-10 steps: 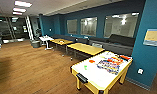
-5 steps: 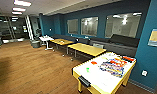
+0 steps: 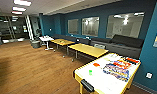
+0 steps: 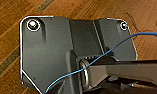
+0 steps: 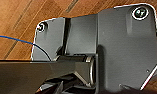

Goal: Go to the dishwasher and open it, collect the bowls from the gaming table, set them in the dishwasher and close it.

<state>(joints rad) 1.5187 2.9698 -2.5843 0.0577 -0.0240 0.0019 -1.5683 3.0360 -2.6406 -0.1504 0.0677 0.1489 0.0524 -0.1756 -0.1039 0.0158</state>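
Presently, notes from a lounge with a wood floor (image 3: 31, 67) and dark blue walls (image 3: 101, 12).

Gaming table (image 3: 94, 77): at 4 o'clock in the head view, nearest the camera; white top, pale yellow edge, a dark block on its near end.
Green bowl (image 3: 90, 72): on the white top, toward the table's near left part; small, bright.
Red bowl (image 3: 96, 64): on the same top, at 1 o'clock from the green bowl, close to it but apart; shallow, red-orange.
Clutter (image 3: 117, 68): colourful items spread over the far right part of the top, at 3 o'clock from the bowls; too blurred to name.
Yellow tables (image 3: 87, 50): a row of them running from centre toward 10 o'clock, beyond the gaming table.
White table (image 3: 46, 38): at the far end of that row, small things on it.
Sofa (image 3: 124, 43): dark, along the blue wall at 2 o'clock, under interior windows (image 3: 90, 25).
Bin (image 3: 35, 44): grey, round, on the floor just beside the white table.
Ceiling lights (image 3: 21, 3): bright panels at 11 o'clock.
Left wrist view: dark plate and bar over floor planks, a blue cable (image 4: 99, 57) looped across the plate.
Right wrist view: same dark plate over planks, a blue cable (image 5: 19, 40) coming in from the edge.
Left hand: cannot tell whether spread or pressed together.
Right hand: cannot tell either.
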